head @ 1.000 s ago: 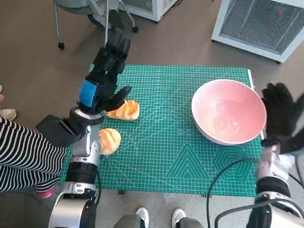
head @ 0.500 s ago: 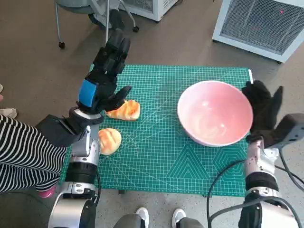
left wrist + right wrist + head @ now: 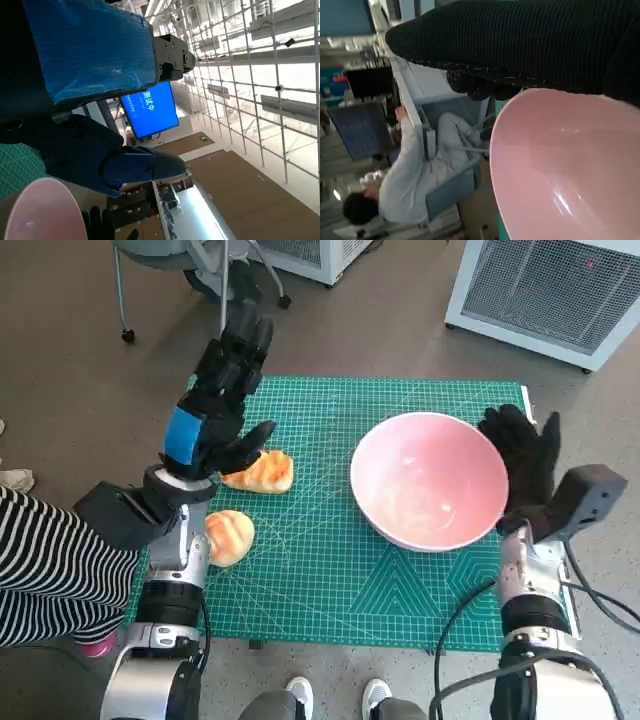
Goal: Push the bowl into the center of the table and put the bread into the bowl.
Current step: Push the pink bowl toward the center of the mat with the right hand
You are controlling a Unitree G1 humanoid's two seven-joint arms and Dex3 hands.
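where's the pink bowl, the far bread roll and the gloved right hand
pink bowl (image 3: 428, 480), head view, inner floor
far bread roll (image 3: 262, 472), head view, top crust
right hand (image 3: 525, 458), head view, palm of the glove

Bare mat (image 3: 330, 580) between bread (image 3: 262, 472) and bowl (image 3: 428, 480) — right hand (image 3: 525, 465) flanks bowl.

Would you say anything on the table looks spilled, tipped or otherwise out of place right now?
Nothing stands out. The pink bowl sits upright and empty on the green mat, with the right hand against its side. Both bread rolls lie intact near the left hand.
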